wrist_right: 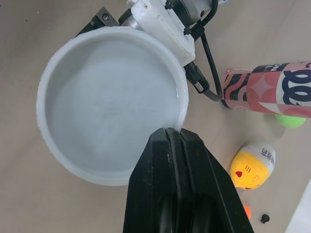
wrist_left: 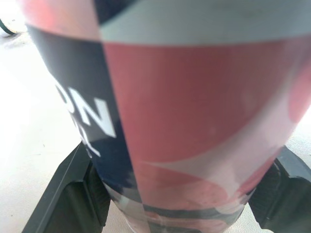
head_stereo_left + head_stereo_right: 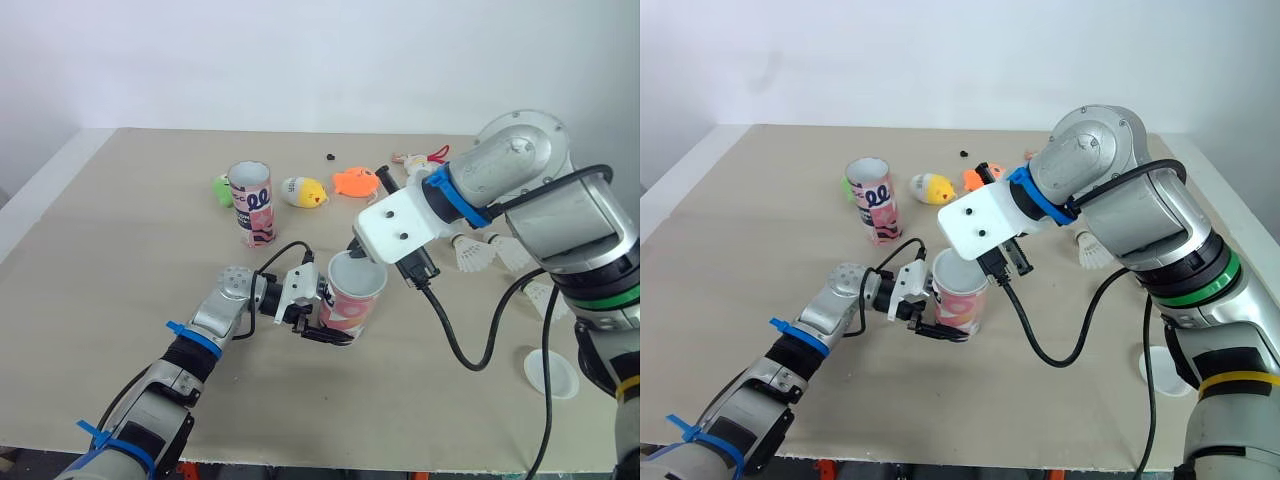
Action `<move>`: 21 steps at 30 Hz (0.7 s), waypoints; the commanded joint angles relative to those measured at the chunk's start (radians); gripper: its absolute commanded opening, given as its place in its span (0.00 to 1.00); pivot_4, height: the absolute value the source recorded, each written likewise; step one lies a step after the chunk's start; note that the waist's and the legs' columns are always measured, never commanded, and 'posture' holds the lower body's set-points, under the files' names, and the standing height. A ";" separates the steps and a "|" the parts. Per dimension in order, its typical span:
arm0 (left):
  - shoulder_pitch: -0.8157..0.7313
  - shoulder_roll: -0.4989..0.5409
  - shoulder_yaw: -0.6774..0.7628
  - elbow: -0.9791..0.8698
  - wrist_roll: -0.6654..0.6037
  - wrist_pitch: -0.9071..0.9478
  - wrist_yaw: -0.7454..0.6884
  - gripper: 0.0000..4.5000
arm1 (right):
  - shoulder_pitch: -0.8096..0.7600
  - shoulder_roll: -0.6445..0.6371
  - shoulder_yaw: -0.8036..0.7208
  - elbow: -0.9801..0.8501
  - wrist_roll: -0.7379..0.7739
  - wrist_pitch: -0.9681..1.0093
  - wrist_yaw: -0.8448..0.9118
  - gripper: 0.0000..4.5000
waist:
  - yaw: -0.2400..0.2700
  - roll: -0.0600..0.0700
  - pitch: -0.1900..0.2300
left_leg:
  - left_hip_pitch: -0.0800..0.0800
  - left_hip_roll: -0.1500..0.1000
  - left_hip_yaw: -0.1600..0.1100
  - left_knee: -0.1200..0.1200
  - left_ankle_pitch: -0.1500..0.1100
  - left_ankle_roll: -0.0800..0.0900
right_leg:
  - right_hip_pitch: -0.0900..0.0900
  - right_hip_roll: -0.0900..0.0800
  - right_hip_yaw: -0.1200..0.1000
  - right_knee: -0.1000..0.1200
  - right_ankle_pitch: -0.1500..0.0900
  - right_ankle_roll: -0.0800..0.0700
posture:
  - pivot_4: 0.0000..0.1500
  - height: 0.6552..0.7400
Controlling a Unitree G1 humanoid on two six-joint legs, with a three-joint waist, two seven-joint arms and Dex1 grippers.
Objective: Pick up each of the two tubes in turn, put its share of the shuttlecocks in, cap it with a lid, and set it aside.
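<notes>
Lid — rim in right gripper

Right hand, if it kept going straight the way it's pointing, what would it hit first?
The white lid atop the tube that the left hand grips. The right hand, shut, seems to be pinching the lid's rim, so there is no gap left.

Lab-like test room: plain beige table, blank white wall

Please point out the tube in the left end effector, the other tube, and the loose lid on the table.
Held tube point(image 3: 360, 300): left eye view, side wall.
Other tube point(image 3: 254, 210): left eye view, side wall.
Loose lid point(image 3: 551, 373): left eye view, centre.
</notes>
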 commanded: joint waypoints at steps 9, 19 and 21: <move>0.033 0.016 -0.022 0.032 0.046 0.017 0.008 0.72 | 0.055 0.014 0.061 -0.012 -0.024 -0.017 0.065 0.01 | 0.000 -0.002 -0.002 | 0.005 0.000 0.000 -0.001 0.000 0.000 | 0.001 0.000 0.000 0.000 -0.001 -0.001 | 1.00 1.00; 0.033 0.015 -0.023 0.036 0.046 0.018 0.006 0.72 | 0.010 0.052 -0.007 0.033 0.026 0.089 0.057 0.64 | 0.000 -0.003 -0.002 | 0.013 0.000 0.000 -0.008 0.000 0.000 | 0.007 -0.001 -0.001 0.000 -0.005 -0.003 | 1.00 1.00; 0.031 0.013 -0.023 0.039 0.047 0.016 0.004 0.72 | -0.018 0.058 -0.032 0.054 0.045 0.110 0.060 0.64 | 0.000 -0.003 -0.002 | 0.013 0.000 0.000 -0.008 0.000 0.000 | 0.007 -0.001 -0.001 0.000 -0.005 -0.003 | 1.00 1.00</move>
